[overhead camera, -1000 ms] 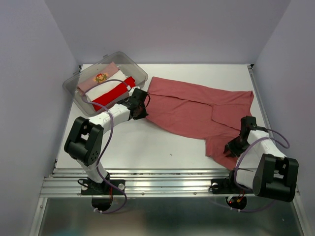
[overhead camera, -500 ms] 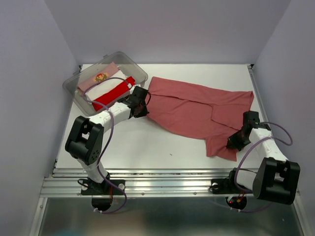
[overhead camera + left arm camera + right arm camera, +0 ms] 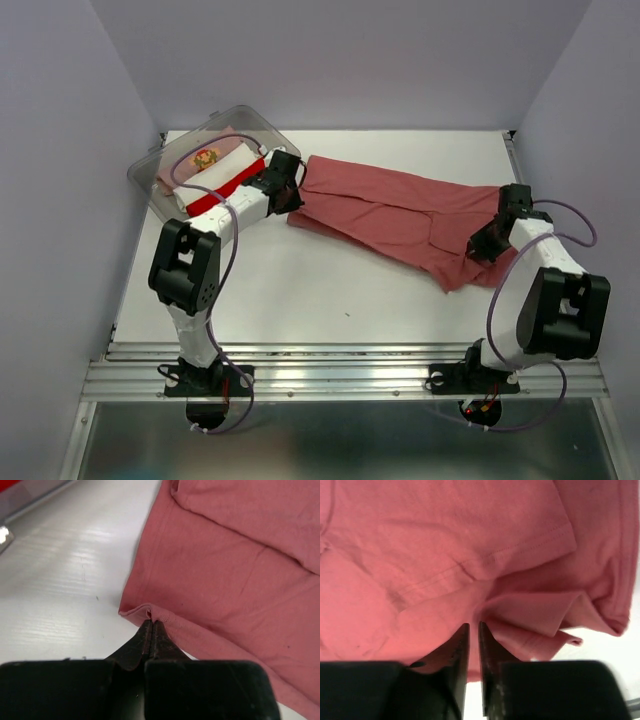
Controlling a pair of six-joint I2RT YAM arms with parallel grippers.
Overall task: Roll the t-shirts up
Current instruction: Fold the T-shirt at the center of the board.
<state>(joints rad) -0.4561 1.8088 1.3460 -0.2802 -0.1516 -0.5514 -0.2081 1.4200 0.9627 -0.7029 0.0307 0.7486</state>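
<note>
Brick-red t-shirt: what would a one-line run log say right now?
left tool: shut on brick-red t-shirt edge | right tool: shut on its opposite end | shirt: not yet rolled | clear tub: rolled t-shirts inside

Robot lab cell: plain lilac walls point(image 3: 340, 60) boxing white table point(image 3: 300, 290), aluminium mounting rail point(image 3: 340, 375) along near edge.

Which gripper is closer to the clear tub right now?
Left. The left gripper sits just right of the clear tub, pinching an edge of the brick-red t-shirt. The right gripper is far across the table, at the shirt's opposite end.
</note>
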